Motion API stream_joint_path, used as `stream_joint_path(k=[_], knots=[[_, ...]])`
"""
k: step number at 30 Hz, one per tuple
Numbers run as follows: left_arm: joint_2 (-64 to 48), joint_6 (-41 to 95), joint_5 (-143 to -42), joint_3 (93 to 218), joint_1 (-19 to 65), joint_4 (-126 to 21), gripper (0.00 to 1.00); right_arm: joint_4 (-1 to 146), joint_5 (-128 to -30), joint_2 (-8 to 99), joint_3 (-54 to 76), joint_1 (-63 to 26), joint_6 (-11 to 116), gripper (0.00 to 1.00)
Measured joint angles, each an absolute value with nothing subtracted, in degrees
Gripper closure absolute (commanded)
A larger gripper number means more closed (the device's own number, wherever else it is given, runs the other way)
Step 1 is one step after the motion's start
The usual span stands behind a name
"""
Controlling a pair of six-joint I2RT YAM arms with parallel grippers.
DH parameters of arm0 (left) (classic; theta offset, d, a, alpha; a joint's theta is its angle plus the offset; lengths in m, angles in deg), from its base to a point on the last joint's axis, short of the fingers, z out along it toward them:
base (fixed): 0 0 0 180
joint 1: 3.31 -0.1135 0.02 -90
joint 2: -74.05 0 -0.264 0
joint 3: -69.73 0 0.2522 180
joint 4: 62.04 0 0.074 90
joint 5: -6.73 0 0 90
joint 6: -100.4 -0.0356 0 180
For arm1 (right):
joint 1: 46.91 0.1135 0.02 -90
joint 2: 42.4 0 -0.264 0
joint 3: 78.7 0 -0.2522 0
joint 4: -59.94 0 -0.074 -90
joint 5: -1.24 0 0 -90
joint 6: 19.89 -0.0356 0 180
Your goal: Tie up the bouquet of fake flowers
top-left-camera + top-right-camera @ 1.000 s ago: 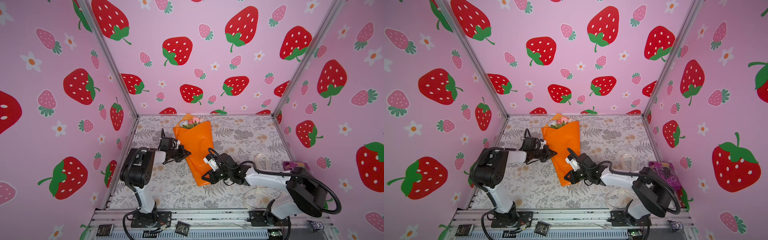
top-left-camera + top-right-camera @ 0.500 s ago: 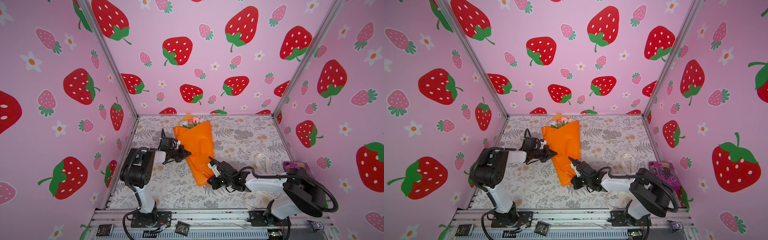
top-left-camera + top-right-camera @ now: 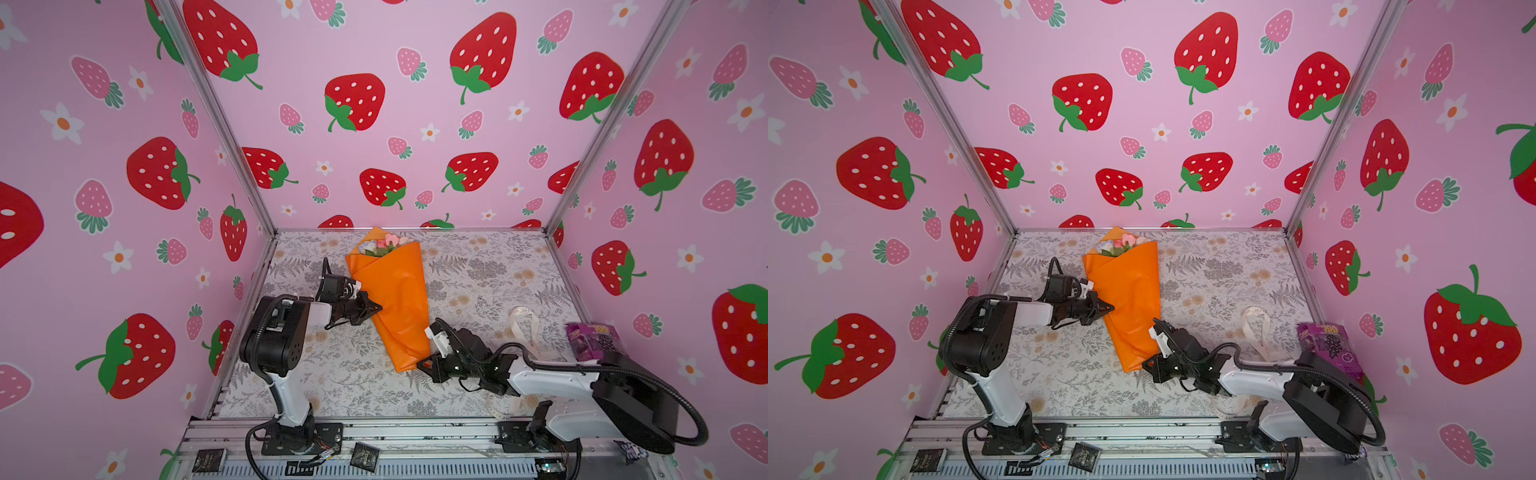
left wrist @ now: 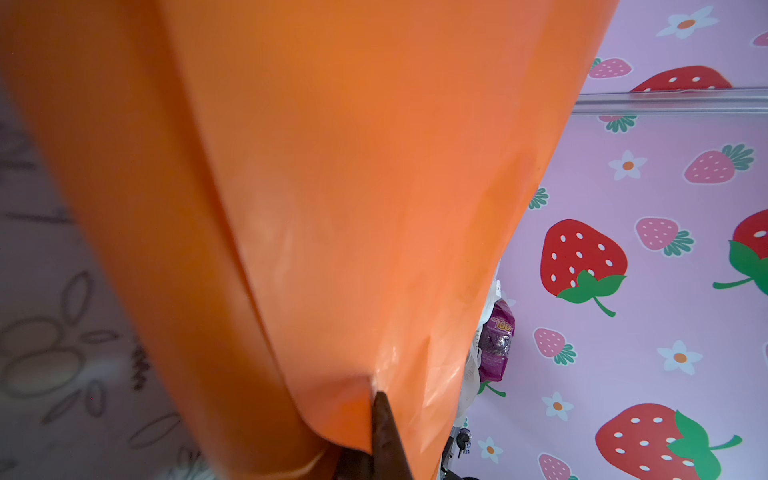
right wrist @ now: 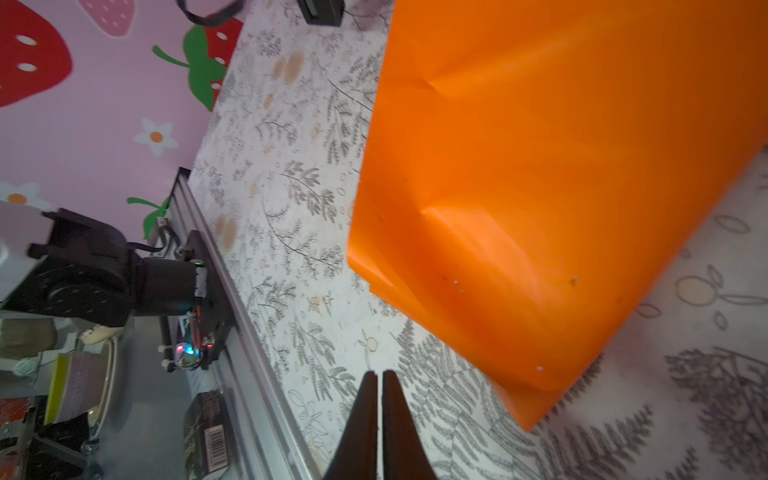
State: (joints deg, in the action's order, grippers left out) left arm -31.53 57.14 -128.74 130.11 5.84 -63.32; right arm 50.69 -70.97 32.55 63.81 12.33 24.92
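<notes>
Bouquet (image 3: 392, 291) lying on bench (image 3: 490, 270), blooms pointing at back edge, narrow end pointing toward front. Left gripper (image 3: 377, 308) pinching bouquet's orange wrap at left side, mid-length. Right gripper (image 3: 420, 365) sitting just beside narrow end, not touching, jaws together, holding nothing.

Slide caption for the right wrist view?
Shut, empty right gripper beside the narrow end of the orange-wrapped bouquet lying on the floral table.
</notes>
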Motion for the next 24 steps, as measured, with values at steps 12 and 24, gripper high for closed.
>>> stream_joint_path(k=[12,24], knots=[[-31.2,55.8,-128.7,129.8,5.5,-63.2,1.00,41.8,-63.3,47.1,57.2,5.8,22.2,0.92],[-28.2,56.3,-128.3,128.8,5.2,-61.3,0.79,36.7,-60.3,54.7,59.5,6.1,20.6,0.92]])
